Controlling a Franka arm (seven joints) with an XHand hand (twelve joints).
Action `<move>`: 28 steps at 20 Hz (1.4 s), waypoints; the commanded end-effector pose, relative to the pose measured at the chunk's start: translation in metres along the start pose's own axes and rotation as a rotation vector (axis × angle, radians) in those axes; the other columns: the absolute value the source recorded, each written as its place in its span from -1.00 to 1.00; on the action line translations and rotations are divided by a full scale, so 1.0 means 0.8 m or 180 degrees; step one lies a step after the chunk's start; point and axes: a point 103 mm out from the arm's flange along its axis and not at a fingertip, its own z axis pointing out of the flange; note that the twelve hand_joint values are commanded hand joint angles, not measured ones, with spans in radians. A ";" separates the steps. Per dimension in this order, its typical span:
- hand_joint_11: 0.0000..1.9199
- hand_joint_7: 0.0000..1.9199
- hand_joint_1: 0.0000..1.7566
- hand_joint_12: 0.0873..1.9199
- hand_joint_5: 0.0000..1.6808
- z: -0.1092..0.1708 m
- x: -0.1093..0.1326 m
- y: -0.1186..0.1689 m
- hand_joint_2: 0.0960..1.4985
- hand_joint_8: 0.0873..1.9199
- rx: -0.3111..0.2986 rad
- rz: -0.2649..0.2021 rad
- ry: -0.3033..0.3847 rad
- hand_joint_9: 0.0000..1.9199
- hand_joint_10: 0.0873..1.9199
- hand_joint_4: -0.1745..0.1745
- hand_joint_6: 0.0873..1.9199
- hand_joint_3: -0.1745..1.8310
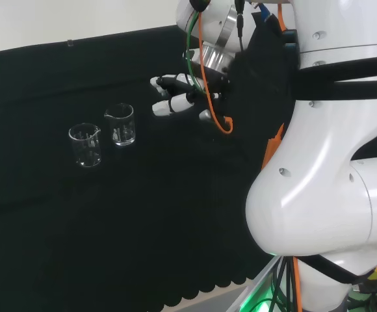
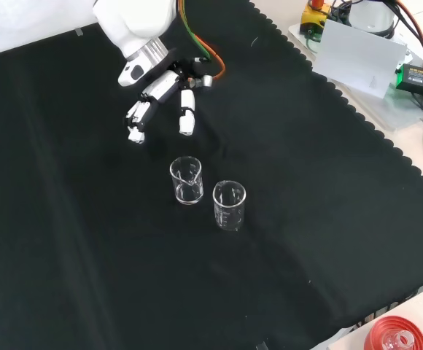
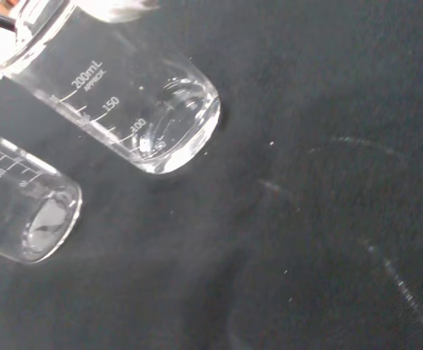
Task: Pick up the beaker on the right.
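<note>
Beakers (image 2: pixel 186 181) (image 2: pixel 229 205): two, upright, near hand (image 2: pixel 160 98).

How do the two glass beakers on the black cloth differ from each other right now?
In the head view, one beaker stands on the right, nearer the hand; the other beaker stands on the left, farther from it. In the front view the nearer one is higher up and the farther one lower right. They stand close together without touching. Both are clear, upright, look empty, and neither is held; the fingers are partly bent.
</note>
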 end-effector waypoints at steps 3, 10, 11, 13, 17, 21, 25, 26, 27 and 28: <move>-1.00 -0.81 -0.04 0.23 -0.75 0.024 -0.004 0.003 0.09 -0.36 0.0044 -0.0103 0.0265 -0.71 -0.32 -0.47 -1.00 -1.00; -1.00 -0.83 -0.06 0.24 -0.78 0.038 0.002 0.005 0.06 -0.37 0.0160 -0.0198 0.0289 -0.73 -0.32 -0.45 -1.00 -1.00; -1.00 -0.83 -0.07 0.24 -0.78 0.039 0.004 0.006 0.05 -0.37 0.0174 -0.0204 0.0301 -0.74 -0.32 -0.45 -1.00 -1.00; -1.00 -0.85 -0.09 0.24 -0.78 0.042 0.007 0.006 0.02 -0.38 0.0149 -0.0213 0.0321 -0.74 -0.32 -0.45 -1.00 -1.00; -1.00 -0.85 -0.07 0.24 -0.78 0.047 0.012 0.006 0.02 -0.38 0.0101 -0.0215 0.0344 -0.75 -0.31 -0.47 -1.00 -1.00; -1.00 -0.84 -0.03 0.24 -0.78 0.053 0.018 0.007 0.04 -0.37 0.0082 -0.0219 0.0334 -0.74 -0.30 -0.50 -1.00 -1.00; -1.00 -0.83 -0.02 0.24 -0.77 0.059 0.027 0.009 0.05 -0.37 0.0055 -0.0236 0.0361 -0.73 -0.30 -0.51 -1.00 -1.00; -1.00 -0.83 -0.02 0.24 -0.77 0.060 0.029 0.010 0.05 -0.37 0.0050 -0.0242 0.0364 -0.73 -0.30 -0.52 -1.00 -1.00; -1.00 -0.83 -0.02 0.24 -0.77 0.062 0.031 0.011 0.05 -0.36 0.0048 -0.0249 0.0372 -0.73 -0.30 -0.52 -1.00 -1.00; -1.00 -0.83 -0.02 0.24 -0.77 0.063 0.032 0.012 0.05 -0.36 0.0040 -0.0256 0.0385 -0.73 -0.30 -0.52 -1.00 -1.00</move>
